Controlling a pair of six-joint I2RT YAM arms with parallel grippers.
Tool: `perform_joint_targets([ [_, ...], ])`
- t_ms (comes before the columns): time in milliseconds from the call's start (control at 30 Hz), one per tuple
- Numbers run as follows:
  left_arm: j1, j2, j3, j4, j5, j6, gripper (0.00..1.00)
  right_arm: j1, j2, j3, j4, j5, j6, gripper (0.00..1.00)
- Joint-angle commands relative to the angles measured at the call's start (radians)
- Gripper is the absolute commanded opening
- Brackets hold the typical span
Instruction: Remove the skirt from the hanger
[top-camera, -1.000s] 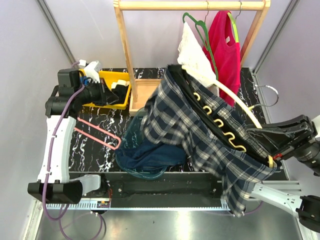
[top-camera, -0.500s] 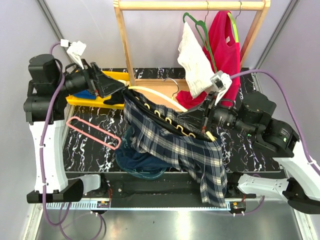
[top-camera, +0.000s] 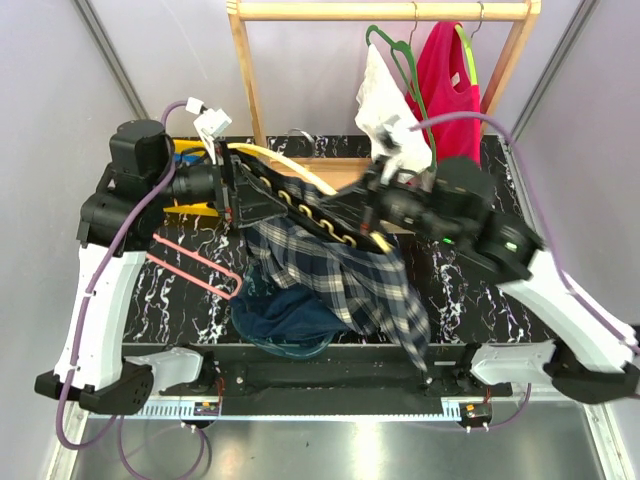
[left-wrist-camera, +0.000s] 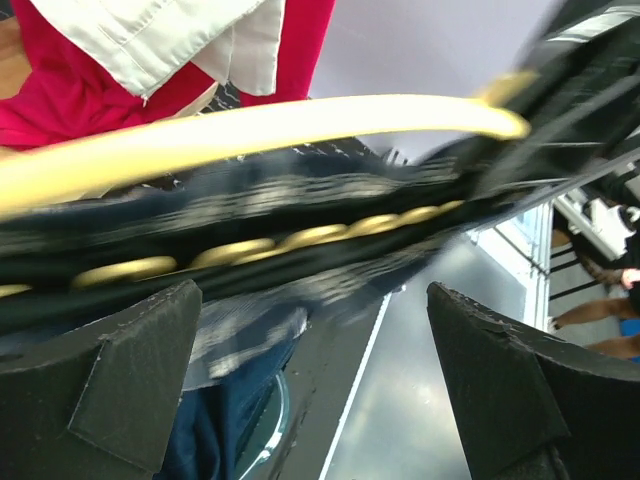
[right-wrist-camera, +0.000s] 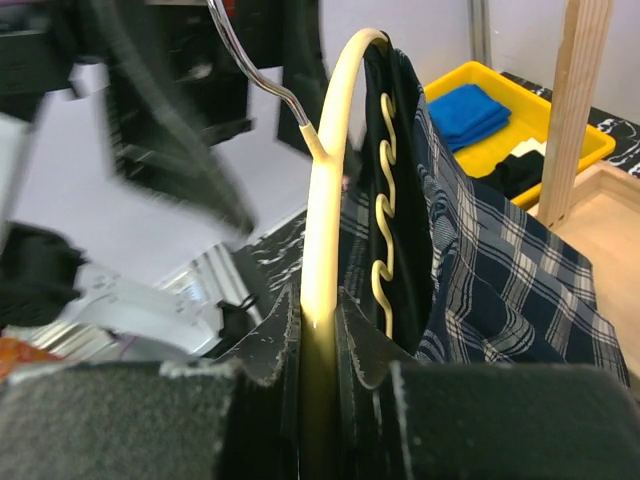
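Observation:
A navy-and-white plaid skirt (top-camera: 345, 275) hangs from a cream hanger (top-camera: 290, 172) with a wavy yellow clip bar, held slanted above the table. My right gripper (top-camera: 378, 222) is shut on the hanger's right arm; in the right wrist view its jaws (right-wrist-camera: 320, 340) pinch the cream hanger (right-wrist-camera: 328, 190), with the skirt (right-wrist-camera: 500, 260) draped to the right. My left gripper (top-camera: 236, 196) stands open at the hanger's left end. In the left wrist view its fingers (left-wrist-camera: 110, 380) are wide apart, and the hanger (left-wrist-camera: 300, 118) and the skirt's dark waistband (left-wrist-camera: 250, 215) run across just beyond them.
A wooden rack (top-camera: 250, 85) at the back carries a red top (top-camera: 452, 95), a white garment (top-camera: 385, 110) and a green hanger (top-camera: 398, 52). A yellow bin (top-camera: 186, 209) sits behind the left arm. A pink hanger (top-camera: 195, 265) and a blue garment pile (top-camera: 290, 320) lie on the table.
My left gripper has gone from shut to open and now sits at the hanger's left end. The right arm has swung the hanger and skirt leftward and towards the rack.

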Motion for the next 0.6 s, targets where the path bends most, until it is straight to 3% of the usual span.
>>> perform_joint_targets([
  [0, -0.048, -0.027, 0.029, -0.038, -0.134, 0.076, 0.99, 0.012, 0.093, 0.092, 0.277, 0.05, -0.084, 0.0],
  [200, -0.067, -0.038, -0.01, -0.081, -0.228, 0.122, 0.99, 0.023, 0.153, 0.165, 0.287, 0.1, -0.166, 0.0],
  [300, -0.065, -0.042, 0.033, -0.121, -0.362, 0.165, 0.99, 0.023, 0.164, 0.201, 0.265, 0.143, -0.212, 0.0],
  [400, -0.047, -0.042, 0.091, -0.114, -0.618, 0.216, 0.99, 0.023, 0.152, 0.225, 0.211, 0.14, -0.227, 0.0],
  [467, 0.014, -0.039, 0.096, -0.078, -0.775, 0.236, 0.99, 0.023, 0.132, 0.215, 0.183, 0.136, -0.223, 0.0],
  [567, 0.141, -0.028, 0.069, -0.022, -0.825, 0.256, 0.99, 0.023, 0.081, 0.173, 0.172, 0.127, -0.201, 0.0],
])
